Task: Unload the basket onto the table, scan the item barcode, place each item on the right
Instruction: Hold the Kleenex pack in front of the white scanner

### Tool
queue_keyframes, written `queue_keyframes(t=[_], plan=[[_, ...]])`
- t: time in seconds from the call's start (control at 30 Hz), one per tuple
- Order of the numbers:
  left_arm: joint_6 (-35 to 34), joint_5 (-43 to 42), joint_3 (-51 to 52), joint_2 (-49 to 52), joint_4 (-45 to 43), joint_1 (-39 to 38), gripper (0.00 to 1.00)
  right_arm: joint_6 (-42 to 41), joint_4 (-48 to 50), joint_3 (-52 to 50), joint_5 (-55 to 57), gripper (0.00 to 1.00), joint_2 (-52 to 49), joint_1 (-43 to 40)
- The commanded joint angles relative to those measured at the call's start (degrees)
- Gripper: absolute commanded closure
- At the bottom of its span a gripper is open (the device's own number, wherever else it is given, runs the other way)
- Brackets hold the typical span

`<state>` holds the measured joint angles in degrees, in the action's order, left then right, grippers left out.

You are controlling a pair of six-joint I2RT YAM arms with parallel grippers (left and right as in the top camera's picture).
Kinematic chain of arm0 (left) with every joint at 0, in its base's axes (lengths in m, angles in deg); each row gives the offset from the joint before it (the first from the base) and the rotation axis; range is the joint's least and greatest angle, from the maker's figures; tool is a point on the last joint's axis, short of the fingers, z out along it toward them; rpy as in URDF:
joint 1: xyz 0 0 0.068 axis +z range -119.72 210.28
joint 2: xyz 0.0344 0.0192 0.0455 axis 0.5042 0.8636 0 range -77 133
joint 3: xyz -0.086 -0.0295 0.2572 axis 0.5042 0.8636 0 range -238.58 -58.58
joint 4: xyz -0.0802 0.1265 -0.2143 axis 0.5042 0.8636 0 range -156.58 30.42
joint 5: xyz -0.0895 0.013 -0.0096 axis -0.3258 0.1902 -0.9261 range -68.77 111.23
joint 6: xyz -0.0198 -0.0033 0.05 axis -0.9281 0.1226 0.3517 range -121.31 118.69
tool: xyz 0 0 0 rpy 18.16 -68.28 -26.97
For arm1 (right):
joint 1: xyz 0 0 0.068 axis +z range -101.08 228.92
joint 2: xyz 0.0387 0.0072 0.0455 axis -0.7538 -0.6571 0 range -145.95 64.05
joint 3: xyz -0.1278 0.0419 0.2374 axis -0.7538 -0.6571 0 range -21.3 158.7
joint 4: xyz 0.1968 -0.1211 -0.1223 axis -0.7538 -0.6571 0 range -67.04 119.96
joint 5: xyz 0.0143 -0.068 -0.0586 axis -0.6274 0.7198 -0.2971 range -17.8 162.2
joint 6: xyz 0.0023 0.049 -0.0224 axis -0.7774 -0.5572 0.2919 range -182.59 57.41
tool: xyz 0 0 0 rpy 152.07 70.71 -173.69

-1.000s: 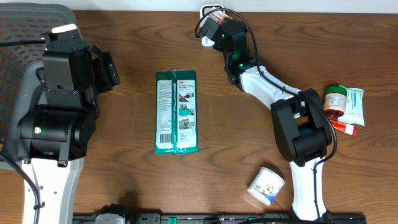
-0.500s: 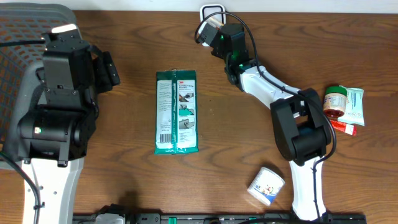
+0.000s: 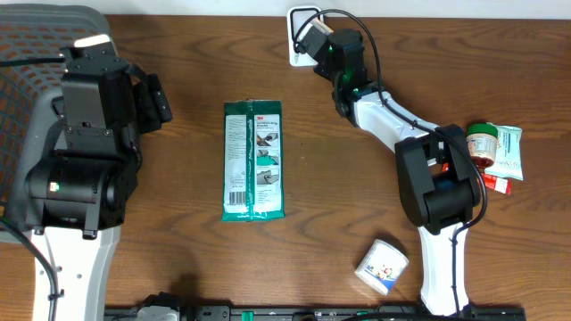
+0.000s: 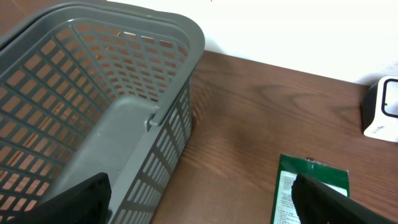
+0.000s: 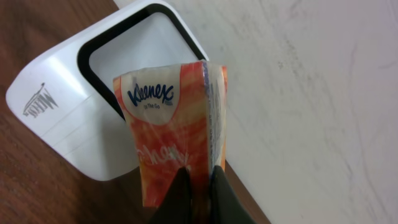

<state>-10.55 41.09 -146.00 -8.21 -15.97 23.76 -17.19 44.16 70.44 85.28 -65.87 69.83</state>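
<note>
Kleenex tissue pack [image 5: 177, 134]: soft, crinkled orange-and-white film, pinched at its lower edge by the closed right gripper [image 5: 198, 186]. Within the last second the arm has carried it slightly rightward, and it now hangs just before the dark window of the scanner [image 5: 68, 124], a glossy white, round-cornered block. The barcode is probably being presented. Left gripper [image 4: 199, 205]: wide apart, empty, beside the grey lattice basket [image 4: 124, 37].

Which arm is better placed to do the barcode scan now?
Right. The right pincer is shut on the Kleenex pack, held at the scanner window; the left pincer is open, empty, near the basket.
</note>
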Motion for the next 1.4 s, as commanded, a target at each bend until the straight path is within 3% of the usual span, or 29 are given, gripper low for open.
queue_keyframes(t=[0.0,0.17,0.33,0.5,0.67,1.37], plan=[[-0.5,0.76,-0.42,0.07,-0.04,0.13,0.08,-1.68,-2.49,5.62,3.5,0.99,-0.5,-0.15],[-0.5,0.76,-0.42,0.07,-0.04,0.13,0.08,-0.24,-12.26,15.69,2.47,0.99,-0.52,-0.24],[-0.52,0.76,-0.42,0.07,-0.04,0.13,0.08,8.2,-11.3,17.92,-1.86,0.99,-0.66,-0.44],[-0.5,0.76,-0.42,0.07,-0.04,0.13,0.08,19.26,-8.52,17.92,4.24,0.99,-4.7,0.44],[-0.52,0.76,-0.42,0.07,-0.04,0.13,0.08,25.11,-2.93,17.92,7.89,0.99,-9.01,2.03],[-0.5,0.76,-0.42,0.07,-0.04,0.13,0.08,21.9,-4.31,17.92,5.92,0.99,-10.25,3.13]])
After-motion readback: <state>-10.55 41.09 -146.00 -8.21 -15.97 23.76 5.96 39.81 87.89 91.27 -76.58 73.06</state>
